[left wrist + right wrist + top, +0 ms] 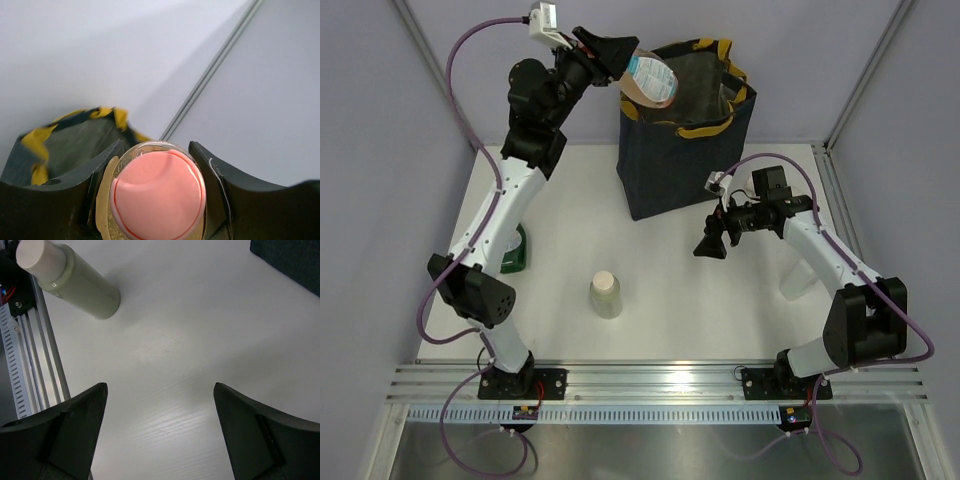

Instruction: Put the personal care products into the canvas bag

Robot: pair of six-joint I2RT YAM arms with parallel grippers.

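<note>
The left pincer (156, 150) is clenched on the peach bottle (652, 80), gripping it on both sides just below its pink cap (157, 197). It holds the bottle tilted over the canvas bag (670, 160), above the bag's left rim and partly over the opening. The bottle is not yet inside and hangs in the pincer's hold. The bag stands upright on the table (670, 300), mouth open, with its mustard handles lying over the rim. What shows of the grey lining reveals no contents, though the bottom is out of sight, so I cannot tell whether anything has gone in.

The right pincer (160, 390) is released, its jaws spread wide and empty, and it hovers low over the table just in front of the bag's right corner.

A cream bottle (605, 295) stands upright well in front of the bag, toward the left, untouched. A green object (515, 252), half hidden by the left arm, lies well to the bag's left; what it is I cannot tell.

By my reading the task is at an early stage: one bottle is about to be dropped, and at least the cream one is left.
</note>
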